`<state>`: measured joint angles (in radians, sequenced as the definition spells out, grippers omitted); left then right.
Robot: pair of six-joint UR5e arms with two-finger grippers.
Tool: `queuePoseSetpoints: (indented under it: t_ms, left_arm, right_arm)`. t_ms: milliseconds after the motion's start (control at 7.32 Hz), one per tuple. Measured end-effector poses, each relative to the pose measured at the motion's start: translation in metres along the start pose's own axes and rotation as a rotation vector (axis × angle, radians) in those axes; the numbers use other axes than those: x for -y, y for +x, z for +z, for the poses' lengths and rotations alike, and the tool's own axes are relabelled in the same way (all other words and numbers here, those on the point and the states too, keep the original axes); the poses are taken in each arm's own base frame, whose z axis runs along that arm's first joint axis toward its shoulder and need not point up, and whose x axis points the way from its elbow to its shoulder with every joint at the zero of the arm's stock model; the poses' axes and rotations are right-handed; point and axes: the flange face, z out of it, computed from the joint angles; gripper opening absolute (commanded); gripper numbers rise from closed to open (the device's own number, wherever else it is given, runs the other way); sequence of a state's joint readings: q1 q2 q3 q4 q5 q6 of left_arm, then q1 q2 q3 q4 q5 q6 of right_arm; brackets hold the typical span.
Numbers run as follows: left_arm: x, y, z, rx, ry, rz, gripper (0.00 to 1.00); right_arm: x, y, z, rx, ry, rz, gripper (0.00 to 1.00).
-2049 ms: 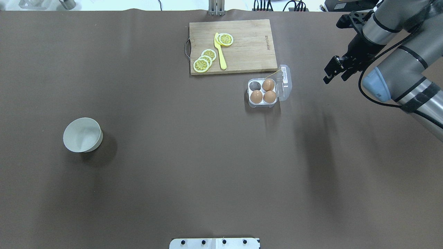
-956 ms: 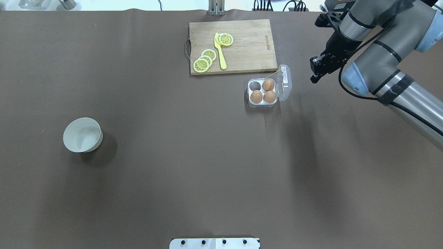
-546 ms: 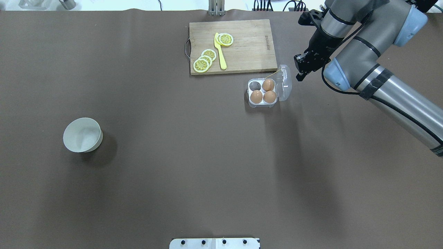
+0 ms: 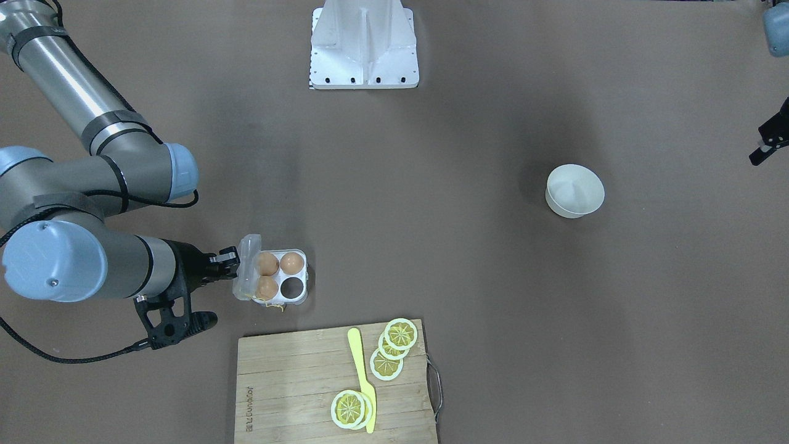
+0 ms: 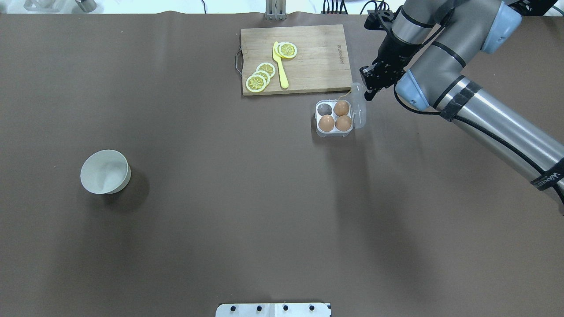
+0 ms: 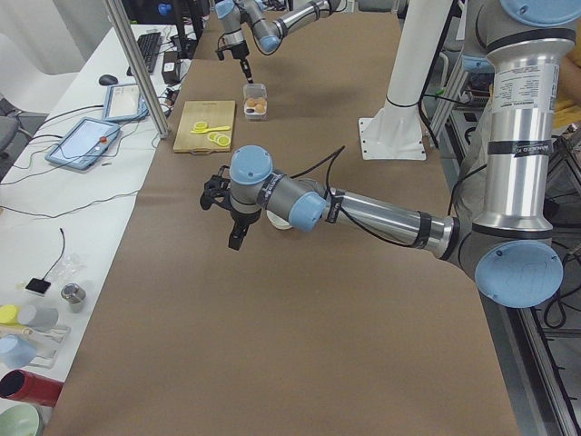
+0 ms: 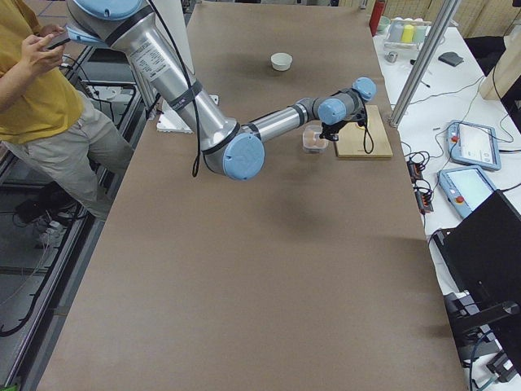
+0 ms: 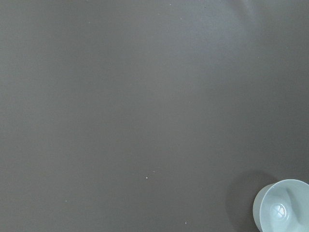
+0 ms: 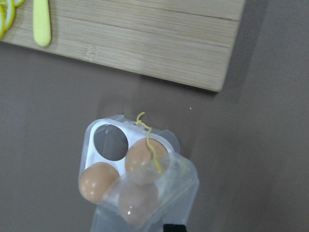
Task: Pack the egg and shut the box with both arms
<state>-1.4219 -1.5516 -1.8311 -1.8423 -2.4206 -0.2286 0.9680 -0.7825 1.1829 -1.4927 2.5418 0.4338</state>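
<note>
The box [image 5: 335, 131] stands just in front of the cutting board's right corner. It holds three alike brown eggs [image 5: 341, 108], and its back-left cup [image 5: 324, 108] is empty. The clear lid [image 5: 359, 105] stands tilted up on the tray's right side, with a yellow thread [image 9: 147, 135] at its far end. My right gripper [image 5: 367, 88] looks shut and presses its tip against the lid's outer face; it also shows in the front view [image 4: 225, 261]. My left gripper [image 4: 763, 148] hangs above the table beyond the bowl. I cannot tell whether it is open or shut.
A wooden cutting board [image 5: 317, 57] with a yellow knife [image 5: 282, 72] and lemon slices [image 5: 260, 78] lies behind the box. A white bowl [image 5: 105, 171] sits far left. The white pedestal [image 4: 363, 43] is at the robot's base.
My right arm has swung left from the table's right side up to the box. The lid, already tilted up before, is still tipped upward.
</note>
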Motion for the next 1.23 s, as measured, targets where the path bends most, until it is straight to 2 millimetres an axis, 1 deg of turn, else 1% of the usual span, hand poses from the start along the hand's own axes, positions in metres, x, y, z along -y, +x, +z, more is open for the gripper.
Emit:
queuePoseSetpoints:
  t_ms: [137,273,410,546,683,820,956,1093,1230]
  left_arm:
    - [0.000,0.000,-0.001,0.000,0.001,-0.001,0.97]
    - [-0.001,-0.001,-0.001,0.001,0.001,-0.001,0.97]
    - [-0.001,-0.001,-0.001,0.001,0.001,-0.003,0.97]
    - [-0.002,-0.002,-0.001,0.001,0.000,-0.004,0.97]
    - [-0.003,-0.002,-0.001,0.002,-0.001,-0.005,0.97]
    - [-0.003,-0.003,0.000,0.002,-0.001,-0.006,0.97]
    - [-0.003,-0.004,0.001,0.003,-0.003,-0.008,0.97]
    - [-0.004,-0.005,0.003,0.004,-0.007,-0.010,0.97]
    - [-0.004,-0.006,0.004,0.005,-0.010,-0.013,0.97]
  right_arm:
    - [0.008,-0.016,-0.002,0.003,0.001,-0.007,0.00]
    - [0.015,-0.030,-0.006,0.006,0.006,-0.016,0.52]
    - [0.020,-0.037,-0.016,0.006,0.020,-0.019,0.86]
    - [0.024,-0.030,-0.031,0.001,0.040,-0.005,0.89]
    - [0.024,-0.008,-0.048,-0.006,0.062,0.026,0.90]
    - [0.017,0.027,-0.063,-0.019,0.083,0.071,0.99]
    - [0.001,0.073,-0.079,-0.051,0.118,0.115,1.00]
    - [-0.024,0.121,-0.098,-0.097,0.163,0.146,1.00]
    - [-0.057,0.171,-0.117,-0.137,0.199,0.168,1.00]
